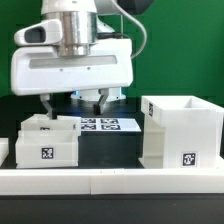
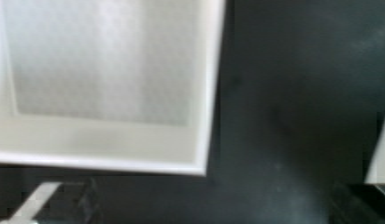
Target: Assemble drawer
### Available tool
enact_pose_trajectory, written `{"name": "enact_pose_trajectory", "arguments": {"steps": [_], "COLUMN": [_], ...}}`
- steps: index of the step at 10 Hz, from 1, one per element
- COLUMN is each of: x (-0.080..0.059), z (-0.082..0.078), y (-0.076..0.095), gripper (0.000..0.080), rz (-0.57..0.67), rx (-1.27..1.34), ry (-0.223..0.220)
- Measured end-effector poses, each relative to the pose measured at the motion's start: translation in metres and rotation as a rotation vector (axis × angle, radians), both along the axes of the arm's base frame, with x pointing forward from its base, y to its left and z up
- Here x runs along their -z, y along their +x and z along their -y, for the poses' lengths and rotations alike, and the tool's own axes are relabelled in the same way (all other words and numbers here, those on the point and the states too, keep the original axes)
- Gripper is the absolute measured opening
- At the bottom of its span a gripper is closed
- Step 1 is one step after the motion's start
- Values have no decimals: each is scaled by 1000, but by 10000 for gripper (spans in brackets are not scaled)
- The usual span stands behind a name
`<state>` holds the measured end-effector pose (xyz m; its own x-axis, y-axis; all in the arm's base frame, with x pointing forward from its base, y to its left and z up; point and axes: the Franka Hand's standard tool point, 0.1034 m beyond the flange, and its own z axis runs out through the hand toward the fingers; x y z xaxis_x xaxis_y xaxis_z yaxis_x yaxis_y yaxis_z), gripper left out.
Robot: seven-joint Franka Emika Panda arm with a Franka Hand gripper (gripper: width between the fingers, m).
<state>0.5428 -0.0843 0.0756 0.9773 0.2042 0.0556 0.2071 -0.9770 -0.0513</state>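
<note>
A white robot arm hung over a dark worktop (image 1: 110, 150), its gripper (image 1: 72, 104) spread wide and empty, one finger just above the far wall of a small white tray (image 1: 46, 146) on the exterior view's left. The wrist view looked straight down into that tray's hollow. The step appeared to be the approach to pick up the tray, with nothing yet fitted together. The tall white shell (image 1: 181, 132) of the drawer stood well apart on the exterior view's right, its open side seemingly facing up. The next move would likely call for lowering the fingers astride one tray wall, then closing on it. Between tray and shell lay the marker board (image 1: 100, 125), and a low white rail (image 1: 110, 180) ran along the front. Nothing blocked the descent, though the thin wall left little margin.
</note>
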Motion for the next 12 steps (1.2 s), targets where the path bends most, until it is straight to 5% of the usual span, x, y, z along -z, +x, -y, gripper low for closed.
{"name": "enact_pose_trajectory", "arguments": {"steps": [4,7,12], "x": [2,33,62], "z": [0,5,3], "y": [0,-24,-35], "gripper": [649,649,649], "rz": [6,8,-10], "rx": [-7,-5,-9], "ry": [-3,-26,-39]}}
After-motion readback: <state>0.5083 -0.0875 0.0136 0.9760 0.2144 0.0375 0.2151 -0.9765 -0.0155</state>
